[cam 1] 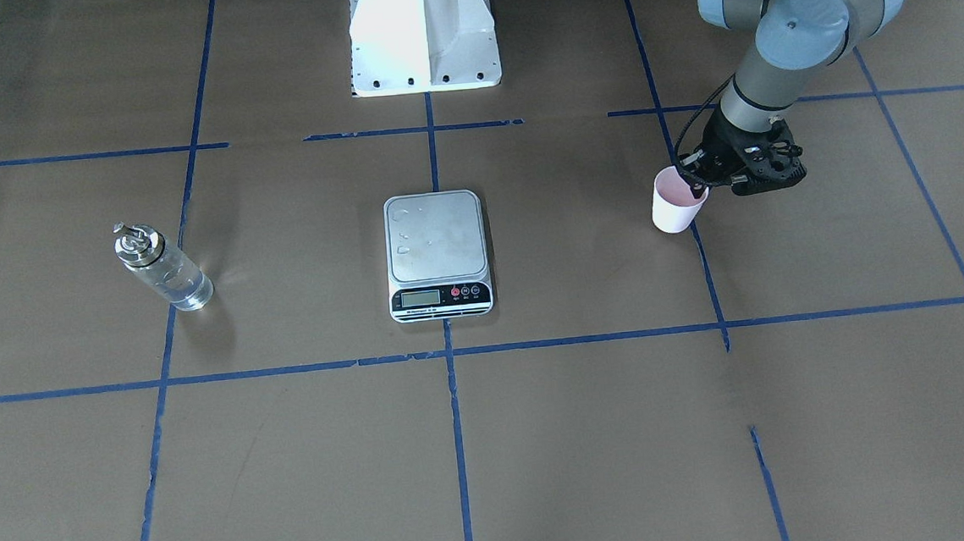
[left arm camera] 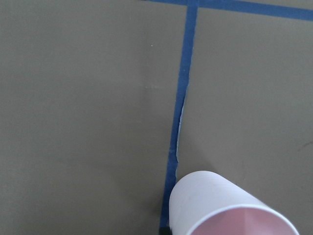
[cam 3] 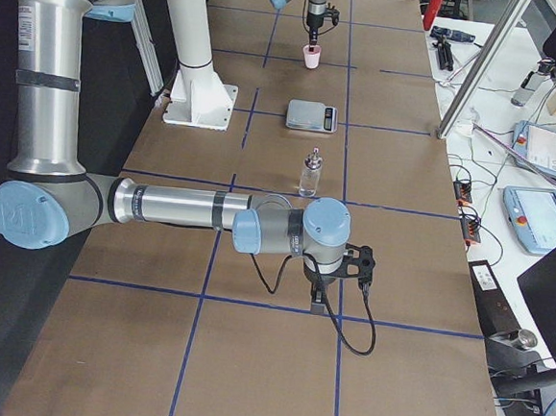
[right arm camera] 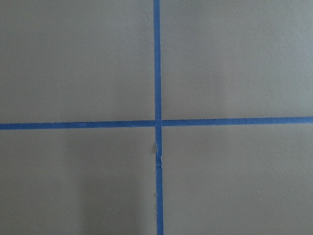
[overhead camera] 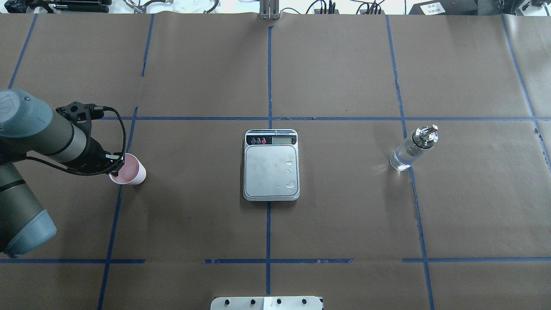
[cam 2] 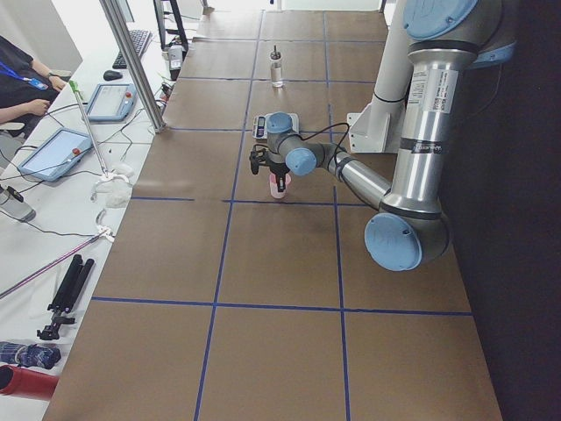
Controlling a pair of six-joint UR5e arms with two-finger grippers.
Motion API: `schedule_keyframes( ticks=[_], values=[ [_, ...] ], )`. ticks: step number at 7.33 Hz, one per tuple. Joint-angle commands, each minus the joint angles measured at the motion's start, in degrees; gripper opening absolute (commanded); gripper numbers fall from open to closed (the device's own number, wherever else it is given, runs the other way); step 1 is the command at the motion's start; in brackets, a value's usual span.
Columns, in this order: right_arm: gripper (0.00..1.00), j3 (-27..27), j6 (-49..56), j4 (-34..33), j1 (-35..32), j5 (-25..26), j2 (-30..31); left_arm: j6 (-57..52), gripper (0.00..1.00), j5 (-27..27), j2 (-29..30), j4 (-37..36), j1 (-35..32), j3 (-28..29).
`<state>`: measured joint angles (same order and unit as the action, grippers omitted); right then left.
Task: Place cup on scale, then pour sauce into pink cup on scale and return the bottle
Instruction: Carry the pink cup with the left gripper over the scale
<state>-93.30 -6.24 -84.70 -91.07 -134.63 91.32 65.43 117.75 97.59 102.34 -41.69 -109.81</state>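
Note:
The pink cup stands on the brown table to the robot's left of the scale, on a blue tape line. My left gripper is at the cup's near rim, one finger inside and one outside, closed on the rim. The cup also shows in the overhead view and low in the left wrist view. The glass bottle with clear sauce stands upright to the robot's right of the scale. My right gripper hangs low over the table far from them; I cannot tell if it is open or shut.
The scale's platform carries a few water drops. The robot's white base stands behind the scale. Blue tape lines cross the table. Operators' tablets and cables lie on side benches.

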Motion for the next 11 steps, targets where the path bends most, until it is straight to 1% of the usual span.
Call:
schedule_keyframes(
  ticks=[1,2,3,4,5,6,7,8,9,10,11],
  values=[
    [1.0,0.0,0.0,0.1,0.0,0.1,0.0,0.0,0.0,0.1,1.4,-5.6,-0.4,-4.9],
    [1.0,0.0,-0.1,0.0,0.0,-0.2,0.0,0.0,0.0,0.1,6.5,-11.4,-0.8,-5.1],
    [1.0,-0.1,-0.1,0.0,0.0,-0.3,0.0,0.7,0.0,0.1,13.8,-18.2,-0.9,-5.0],
    [1.0,-0.3,-0.1,-0.1,-0.1,-0.3,0.0,2.6,0.0,2.3,18.2,-21.5,-0.9,-4.7],
    [1.0,-0.3,-0.2,-0.1,0.0,-0.5,0.3,7.7,0.0,4.3,21.3,-21.5,-0.7,-4.1],
    [1.0,-0.4,-0.2,0.0,0.0,-0.6,0.4,13.6,0.0,4.7,26.7,-21.3,-0.5,-0.2],
    [1.0,-0.4,-0.2,0.0,0.0,-0.6,0.4,18.6,0.0,4.7,32.5,-21.0,0.5,6.0],
    [1.0,-0.5,-0.3,0.0,0.0,-0.7,0.4,21.3,0.0,4.7,36.8,-19.6,1.9,11.7],
    [1.0,-0.6,-0.1,0.1,0.0,-0.6,0.3,24.0,0.0,4.4,37.6,-14.7,3.3,15.4],
    [1.0,-1.2,0.0,0.0,0.0,-0.5,0.4,24.4,0.0,4.2,38.8,-13.0,4.1,18.3],
    [1.0,-1.3,0.0,0.0,0.0,-0.5,0.4,24.5,0.0,4.1,40.7,-13.0,5.6,20.5]
  ],
)
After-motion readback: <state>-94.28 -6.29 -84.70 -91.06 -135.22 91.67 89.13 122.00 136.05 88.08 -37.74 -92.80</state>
